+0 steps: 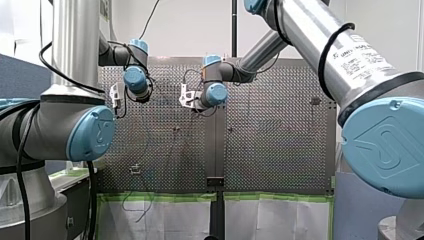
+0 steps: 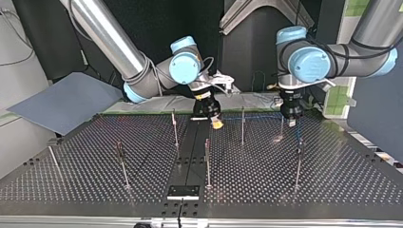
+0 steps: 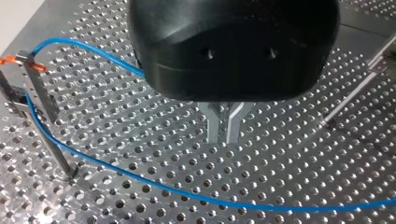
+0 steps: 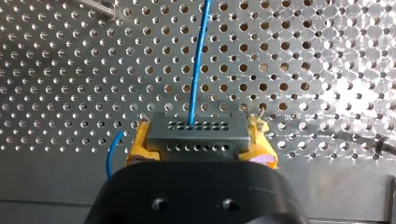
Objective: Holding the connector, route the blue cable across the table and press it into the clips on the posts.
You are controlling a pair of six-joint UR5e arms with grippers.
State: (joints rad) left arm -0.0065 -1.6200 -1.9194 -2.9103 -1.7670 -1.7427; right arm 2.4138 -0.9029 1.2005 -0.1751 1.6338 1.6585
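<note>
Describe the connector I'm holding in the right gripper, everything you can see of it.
The connector is a small grey rectangular block, metal-looking, with two rows of small round holes on its facing side. It sits level, clamped at both ends between the yellow pads of the right gripper, jaws shut on it, over the perforated table. The blue cable leaves a hole in the upper row and runs straight ahead. Whether the block touches the table cannot be told.

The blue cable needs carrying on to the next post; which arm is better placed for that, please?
Probably right: my right gripper grips the connector between yellow pads, the blue cable running from it; my left gripper, fingers shut, holds nothing.
</note>
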